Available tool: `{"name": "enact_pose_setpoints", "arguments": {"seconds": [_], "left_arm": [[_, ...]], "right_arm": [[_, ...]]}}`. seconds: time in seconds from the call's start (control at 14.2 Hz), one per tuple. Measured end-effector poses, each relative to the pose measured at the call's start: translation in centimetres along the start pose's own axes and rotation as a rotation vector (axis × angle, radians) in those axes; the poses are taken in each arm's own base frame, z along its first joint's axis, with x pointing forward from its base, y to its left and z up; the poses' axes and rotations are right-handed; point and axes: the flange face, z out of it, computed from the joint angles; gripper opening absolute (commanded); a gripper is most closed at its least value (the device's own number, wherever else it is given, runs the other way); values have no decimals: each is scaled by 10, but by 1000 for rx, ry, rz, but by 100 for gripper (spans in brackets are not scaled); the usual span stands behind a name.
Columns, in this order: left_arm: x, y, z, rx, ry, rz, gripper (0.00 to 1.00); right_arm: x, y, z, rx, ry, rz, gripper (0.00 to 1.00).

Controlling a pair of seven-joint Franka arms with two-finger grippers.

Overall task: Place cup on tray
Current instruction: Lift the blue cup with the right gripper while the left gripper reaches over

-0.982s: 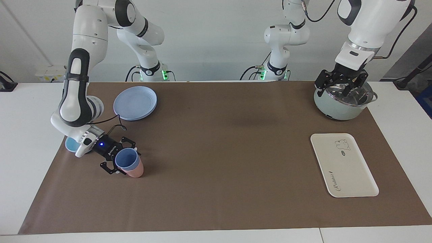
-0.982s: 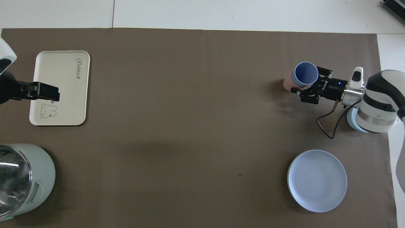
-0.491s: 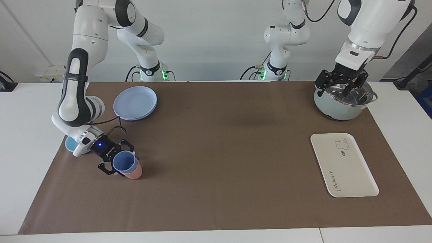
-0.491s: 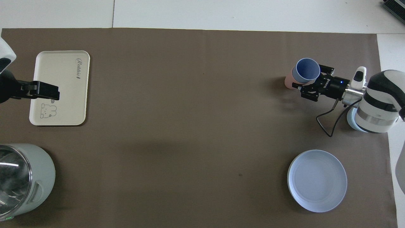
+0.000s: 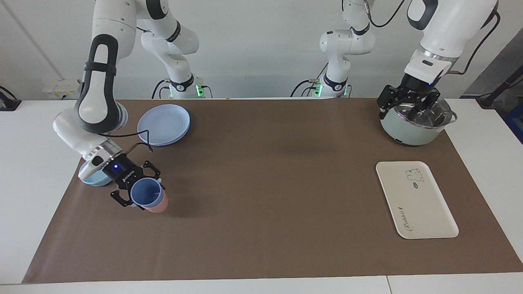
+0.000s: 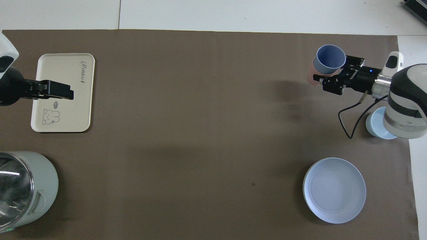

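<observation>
Right claw is clenched on the periwinkle cup, raised with the pink tumbler. I would lift clear before carrying it to the tray at the left arm's end. Its forearm slopes down, wrist tilted. Left claw waits over the tray, fingers spread.
</observation>
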Motion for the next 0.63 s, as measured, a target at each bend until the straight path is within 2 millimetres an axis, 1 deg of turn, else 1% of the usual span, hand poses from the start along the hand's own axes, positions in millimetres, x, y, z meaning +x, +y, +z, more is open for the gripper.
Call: {"name": "enact_pose_setpoints", "arguments": {"seconds": [0.21,0.28,0.35,0.42,0.49,0.63], "left_arm": [[11,12,12,-120,22,-45,89],[17,20,21,-160,22,-83,88],[23,33,31,-194,15,-126,88],[31,51,43,-221,2,-170,87],[38,70,53,-240,-14,-216,86],[57,99,70,-293,-20,-322,84]], "right_arm": [[35,-11,-35,-48,-89,51,0],[45,-17,-44,-66,-119,68,0],[55,-24,-49,-85,-154,86,0],[65,-33,-52,-106,-193,108,0],[77,-46,-50,-123,-228,131,0],[102,-80,-35,-163,-302,173,0]]}}
